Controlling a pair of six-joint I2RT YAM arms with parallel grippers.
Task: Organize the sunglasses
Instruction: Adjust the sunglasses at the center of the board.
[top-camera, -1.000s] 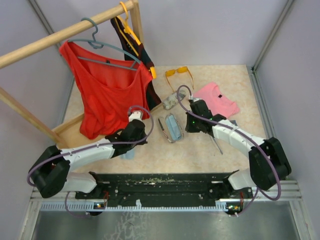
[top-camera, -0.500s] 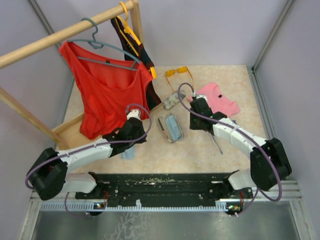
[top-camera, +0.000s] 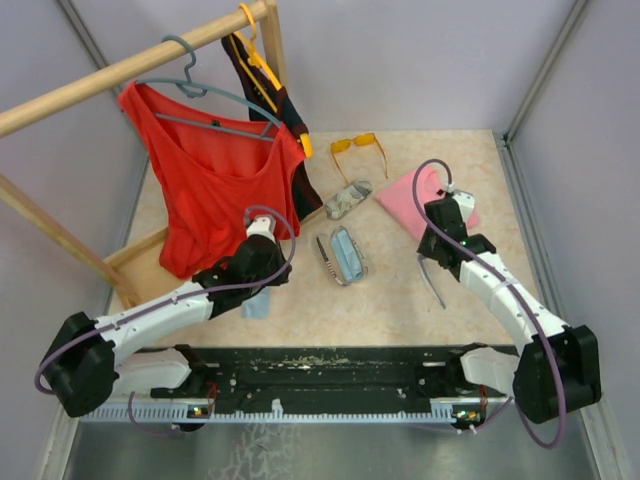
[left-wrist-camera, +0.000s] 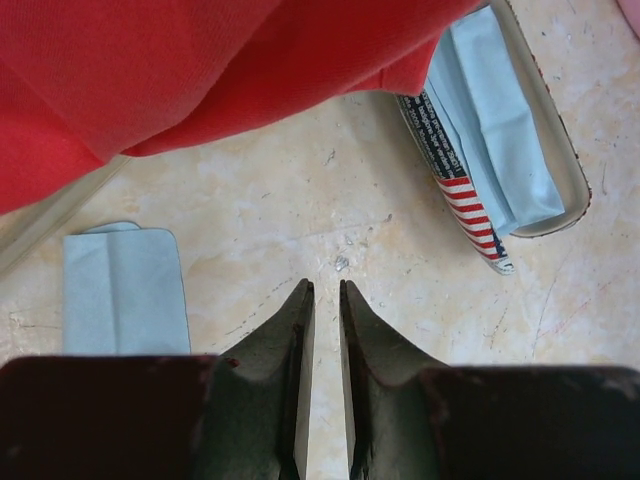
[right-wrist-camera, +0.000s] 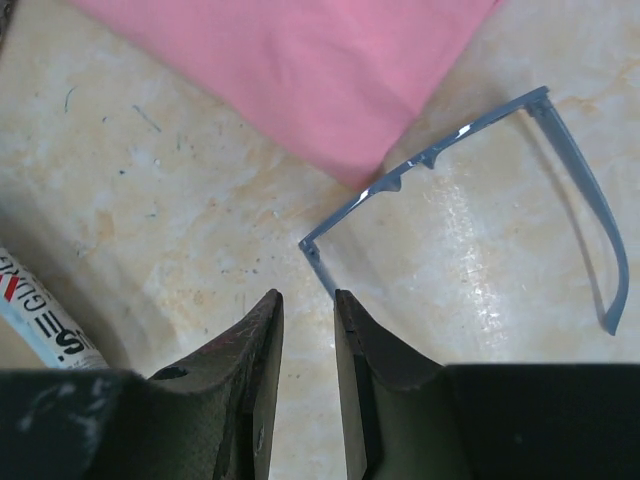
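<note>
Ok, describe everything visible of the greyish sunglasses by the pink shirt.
Slim greyish sunglasses, thin lilac-grey frame that looks plastic, lenses see-through. Arms unfolded, lying on the pale marbled table, front bar by a corner of the pink shirt. One arm points into the gap ahead of the right gripper, which is not gripping it.

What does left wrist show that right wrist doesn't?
Left wrist only: red top, a folded light-blue cloth, the open striped case with a second cloth inside. Right wrist only: greyish-lilac sunglasses, unfolded, at the pink garment's corner; a lettered case edge, which case unclear. Both: marbled table; left gripper and right gripper each slightly open, empty.
</note>
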